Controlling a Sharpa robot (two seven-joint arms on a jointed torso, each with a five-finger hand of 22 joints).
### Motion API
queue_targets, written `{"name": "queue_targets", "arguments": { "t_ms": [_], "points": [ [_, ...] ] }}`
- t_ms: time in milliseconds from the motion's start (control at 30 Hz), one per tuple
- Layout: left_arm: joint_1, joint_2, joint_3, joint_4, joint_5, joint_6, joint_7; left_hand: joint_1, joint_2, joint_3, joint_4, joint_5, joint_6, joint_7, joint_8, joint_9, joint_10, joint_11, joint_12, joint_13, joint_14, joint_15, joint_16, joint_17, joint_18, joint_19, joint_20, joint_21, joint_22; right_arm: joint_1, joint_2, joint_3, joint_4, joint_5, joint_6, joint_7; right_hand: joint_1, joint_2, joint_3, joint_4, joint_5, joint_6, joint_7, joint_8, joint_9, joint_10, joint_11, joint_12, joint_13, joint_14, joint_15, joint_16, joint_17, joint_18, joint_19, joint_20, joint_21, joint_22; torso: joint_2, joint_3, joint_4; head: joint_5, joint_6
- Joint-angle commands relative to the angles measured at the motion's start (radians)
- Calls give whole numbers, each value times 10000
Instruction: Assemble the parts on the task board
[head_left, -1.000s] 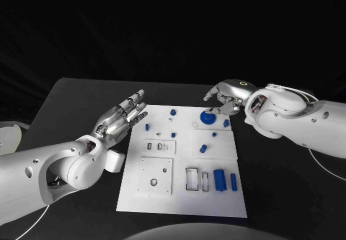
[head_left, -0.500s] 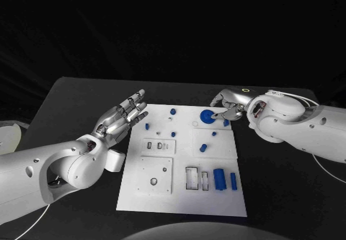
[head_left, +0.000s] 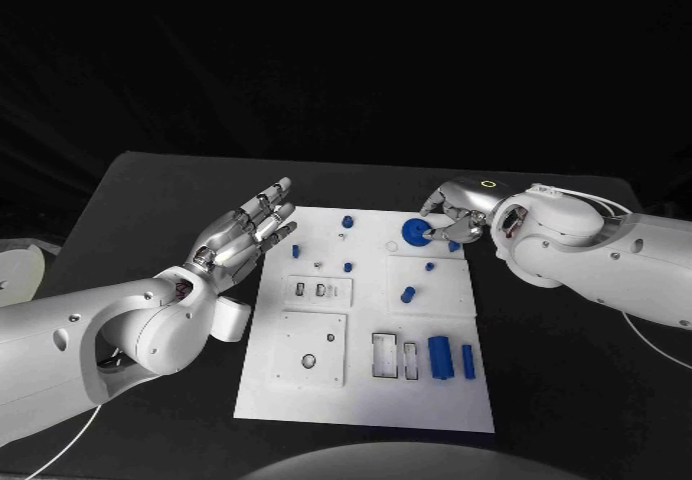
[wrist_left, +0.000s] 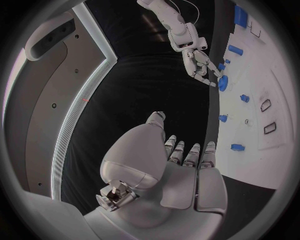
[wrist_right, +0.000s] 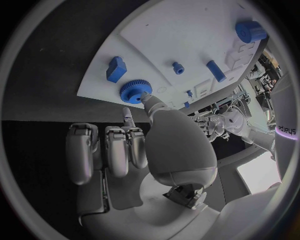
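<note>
The white task board (head_left: 368, 400) lies in the middle of the black table. A blue gear (head_left: 414, 232) sits flat near the board's far right corner. My right hand (head_left: 459, 208) reaches down to it from the right. In the right wrist view the thumb tip (wrist_right: 145, 98) lies on the rim of the gear (wrist_right: 135, 91), a finger comes up close beside it, and the other fingers are curled in. My left hand (head_left: 253, 228) hovers flat beside the board's far left edge, fingers spread and holding nothing. The left wrist view shows the right hand (wrist_left: 199, 62) at the gear (wrist_left: 223, 81).
Several small blue pegs (head_left: 348, 267) stand across the board's far half, and a blue block (head_left: 453, 245) lies just right of the gear. Two blue cylinders (head_left: 440, 358) lie at the near right beside open slots (head_left: 385, 357). A white object (head_left: 15, 275) sits at the table's left edge.
My right hand has dropped and turned down onto the gear, which stays where it was on the board. The left hand has not moved.
</note>
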Motion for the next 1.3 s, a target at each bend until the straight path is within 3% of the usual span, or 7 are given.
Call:
{"name": "queue_targets", "arguments": {
  "t_ms": [33, 767, 1100, 1300],
  "points": [
    [7, 9, 3, 9, -1, 275, 42, 77, 32, -2, -82, 60, 13, 58, 64, 16, 14, 91, 39, 16, 9, 57, -36, -15, 165, 22, 74, -41, 0, -16, 25, 2, -23, -180, -71, 92, 133, 13, -10, -70, 69, 94, 14, 67, 24, 1099, 12, 37, 2629, 1097, -30, 33, 2629, -91, 87, 7, -12, 1092, 5, 1, -5, -6, 23],
    [5, 31, -17, -60, -1, 378, -15, 77, 19, 1, -106, 72, 30, 72, 68, 18, 17, 115, 52, 19, 9, 76, -36, -15, 164, 28, 89, -37, 4, -256, 437, 3, -442, -186, -10, 248, 194, 33, -1, -142, 125, 356, 28, 213, 214, 1099, 13, 37, 2629, 1081, -34, 1, 2580, -67, 23, 0, -82, 1030, 15, 4, 9, -23, 4],
    [4, 23, -18, -57, -1, 426, -64, 76, 23, 11, -124, 79, 54, 90, 73, 22, 20, 143, 58, 20, 9, 93, -36, -15, 164, 35, 109, -31, 8, -417, 598, 3, -647, -408, 94, 333, 445, 23, 123, -460, 1136, 776, -26, 545, 808, 1099, -30, 37, 2629, 1071, -67, -22, 2552, -58, 2, -39, -116, 1046, 20, 2, 1, 22, -39],
    [1, 38, -20, -81, -1, 477, -101, 67, 49, 35, -147, 81, 119, 168, 89, 32, 23, 175, 59, 20, 9, 117, -36, -15, 164, 40, 142, -27, 11, -452, 611, 3, -634, -590, -83, 420, 548, 11, 252, -690, 2197, 1037, -76, 1012, 1471, 1099, -68, 37, 2629, 1071, -86, -25, 2552, -60, 6, -57, -126, 1076, 10, -3, -7, 21, -65]
  ]
}}
